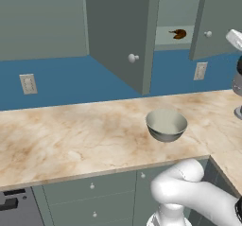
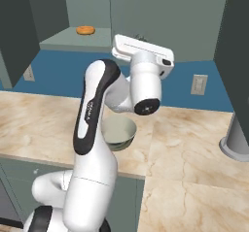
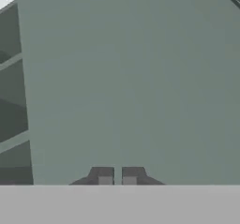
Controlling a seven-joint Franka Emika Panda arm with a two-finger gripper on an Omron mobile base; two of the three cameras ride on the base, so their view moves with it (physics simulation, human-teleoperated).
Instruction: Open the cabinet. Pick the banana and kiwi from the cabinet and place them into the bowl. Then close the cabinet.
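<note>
Pincer (image 3: 117,177) is pinched shut on nothing, nose up against the cabinet's (image 2: 170,17) back wall; banana (image 2: 85,30) sits off around ten o'clock.

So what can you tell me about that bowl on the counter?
The bowl is round, grey and shiny like metal outside, pale greenish-white inside, with a thin rim. It stands upright on the marbled counter near the front edge, below the open cabinet. It looks empty, and nothing touches it but the counter.

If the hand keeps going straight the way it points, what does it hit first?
Most likely the flat grey-green cabinet panel facing the shut hand; nothing lies between them, though which panel, and how far off, is unclear.
</note>
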